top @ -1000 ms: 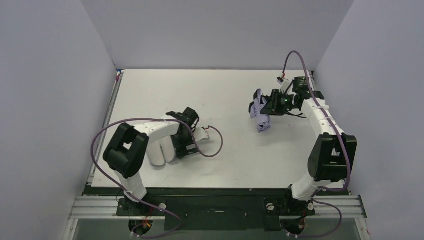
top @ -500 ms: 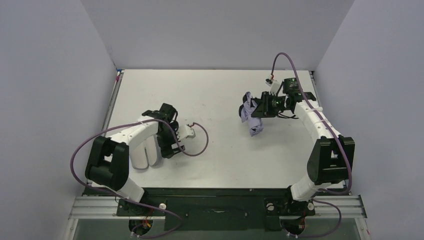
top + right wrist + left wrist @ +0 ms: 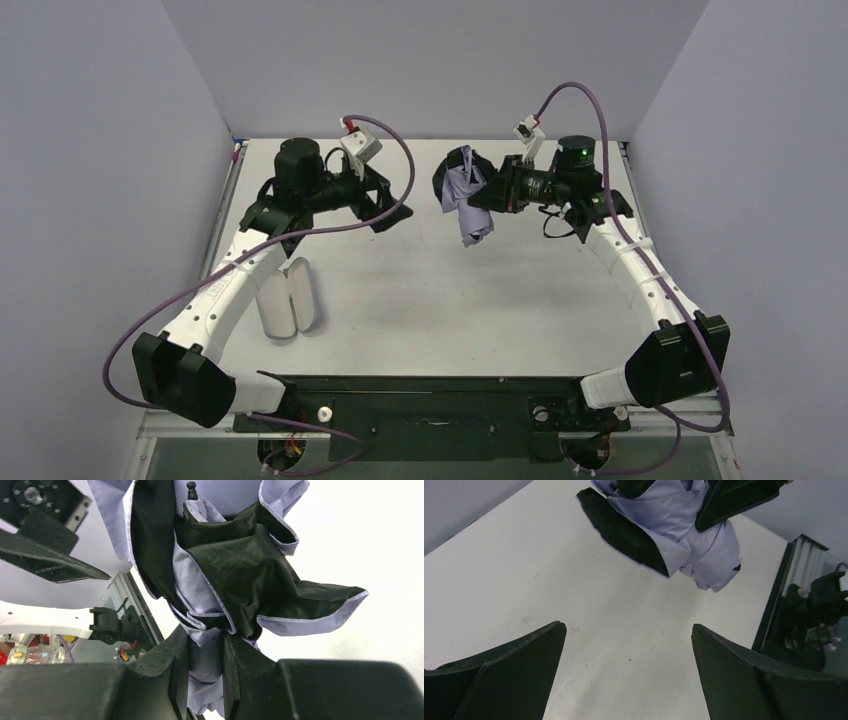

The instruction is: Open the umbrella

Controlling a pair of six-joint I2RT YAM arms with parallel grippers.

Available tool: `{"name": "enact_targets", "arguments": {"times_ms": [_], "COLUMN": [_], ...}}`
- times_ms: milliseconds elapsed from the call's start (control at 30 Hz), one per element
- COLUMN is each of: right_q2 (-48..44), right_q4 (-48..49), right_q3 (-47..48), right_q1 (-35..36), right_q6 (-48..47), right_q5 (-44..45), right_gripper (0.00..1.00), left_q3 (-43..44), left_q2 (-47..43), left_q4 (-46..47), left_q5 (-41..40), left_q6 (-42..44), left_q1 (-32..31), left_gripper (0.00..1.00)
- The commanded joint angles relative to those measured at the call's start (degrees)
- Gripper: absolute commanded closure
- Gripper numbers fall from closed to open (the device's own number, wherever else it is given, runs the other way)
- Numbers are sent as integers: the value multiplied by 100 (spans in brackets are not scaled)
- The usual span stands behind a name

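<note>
The left arm (image 3: 225, 285) reaches from its base to the far part of the bench (image 3: 400, 300). On the near side of the left jaws, beside the arm's forearm, a flat whitish pouch (image 3: 288, 298) lies on the bench. Whether it holds anything cannot be told, and any print on it is too small to read. The left jaws point rightward and stand wide apart with nothing between them. In the left wrist view only bare bench shows in the gap.

Just right of the left jaws, apart from them, is the umbrella (image 3: 465, 195), held in the right jaws. It is unopened, a crumpled bundle of pale lavender fabric (image 3: 684, 520) with the black lining (image 3: 235, 565) turned out in several folds. Loose lavender-edged flaps spill past the grip, and a small black knob (image 3: 191, 487) stands at the bundle's far end in the right wrist view.

The right jaws are closed tight on a gathered lavender part of the bundle (image 3: 205, 660), which is pinched between both fingers. The right arm (image 3: 640, 275) curves back to its base, with a purple cable (image 3: 580, 95) looping above its wrist.
</note>
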Motion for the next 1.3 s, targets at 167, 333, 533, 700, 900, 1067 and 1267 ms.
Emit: {"name": "enact_targets", "arguments": {"times_ms": [167,333,533,700,900,1067,1267], "right_q2": [-747,-982,-1811,-2405,-2777,-2932,-3013], "right_q4": [849,-1204,-1419,-889,-494,-397,-378], "right_q3": [667,957,244,-477,-927,-1104,-1142], "right_q1": [507,1028,1722,2183,2431,2612,2781], "right_q6": [-369,-3395,-5526,-6486,-7059,-7208,-7346], "right_q5": [366,1329,3135,4013,4203,4197,4074], "right_gripper": [100,100,100,100,100,100,100], "left_q3": [38,322,861,1003,1093,1093,1227], "left_q2": [-192,-401,-475,-427,-360,-290,-139], "left_q4": [2179,1194,-90,9,-144,-220,-509], "left_q5": [778,1672,1637,1666,1280,1126,935], "left_q6": [-2128,98,1101,619,810,1105,1620], "left_q1": [-298,-131,86,11,-567,-976,-1244], "left_gripper": [3,3,8,21,38,49,54]}}
